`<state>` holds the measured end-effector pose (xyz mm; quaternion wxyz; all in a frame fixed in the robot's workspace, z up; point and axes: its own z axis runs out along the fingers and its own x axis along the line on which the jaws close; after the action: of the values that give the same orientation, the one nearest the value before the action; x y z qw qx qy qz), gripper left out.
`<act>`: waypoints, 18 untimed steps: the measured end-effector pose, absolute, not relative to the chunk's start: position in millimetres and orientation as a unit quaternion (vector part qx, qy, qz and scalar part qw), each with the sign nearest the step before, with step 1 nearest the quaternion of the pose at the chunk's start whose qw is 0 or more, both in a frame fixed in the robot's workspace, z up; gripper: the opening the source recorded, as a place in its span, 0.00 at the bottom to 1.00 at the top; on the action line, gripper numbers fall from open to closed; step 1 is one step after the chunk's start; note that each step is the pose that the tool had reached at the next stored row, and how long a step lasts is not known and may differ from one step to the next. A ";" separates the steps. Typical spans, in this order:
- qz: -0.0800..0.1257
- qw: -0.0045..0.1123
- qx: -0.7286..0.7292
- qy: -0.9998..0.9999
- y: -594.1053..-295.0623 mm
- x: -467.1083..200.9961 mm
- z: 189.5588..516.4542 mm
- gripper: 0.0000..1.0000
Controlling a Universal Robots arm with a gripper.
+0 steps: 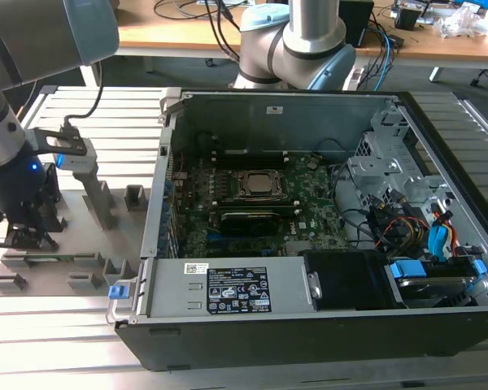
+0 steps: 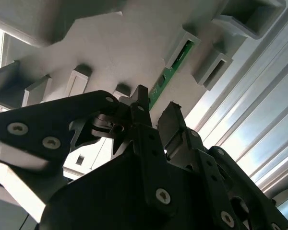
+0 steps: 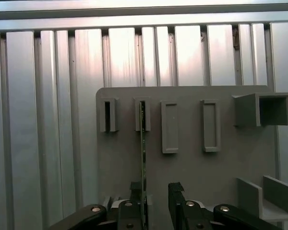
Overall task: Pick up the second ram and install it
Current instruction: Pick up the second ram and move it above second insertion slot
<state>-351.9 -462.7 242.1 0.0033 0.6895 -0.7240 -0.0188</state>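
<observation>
The second ram (image 3: 143,143) is a thin green board standing on edge in a slot of the grey holder tray (image 3: 192,182). In both wrist views it runs in between my fingertips. My gripper (image 3: 156,194) is open around it. One finger (image 3: 136,191) lies right against the board, and the other finger (image 3: 175,191) stands a clear gap away. The second wrist view shows the green edge of the ram (image 2: 164,82) leading away from the gripper (image 2: 156,112). In the exterior view my gripper (image 1: 24,234) hangs low over the holder tray (image 1: 81,244) at the exterior view's left.
An open computer case (image 1: 171,244) stands to the exterior view's right of the tray, with the green motherboard (image 1: 197,223) and processor socket (image 1: 262,185) inside. Upright posts (image 1: 98,195) rise from the tray near the gripper. Ribbed metal table (image 3: 48,120) surrounds the tray.
</observation>
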 end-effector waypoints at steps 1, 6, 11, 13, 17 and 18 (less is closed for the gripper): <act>-0.019 0.003 0.690 -0.724 -463.4 -352.4 241.1 0.36; -0.019 0.003 0.690 -0.724 -468.9 -355.7 230.4 0.36; -0.024 -0.001 0.690 -0.723 -472.5 -359.2 216.4 0.36; -0.024 -0.001 0.690 -0.724 -472.4 -363.5 209.5 0.36; -0.025 -0.002 0.690 -0.723 -472.4 -365.7 201.2 0.36; -0.025 -0.002 0.690 -0.723 -472.4 -365.7 200.2 0.36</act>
<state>-365.7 -472.4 200.2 -0.0021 0.6901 -0.7233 -0.0246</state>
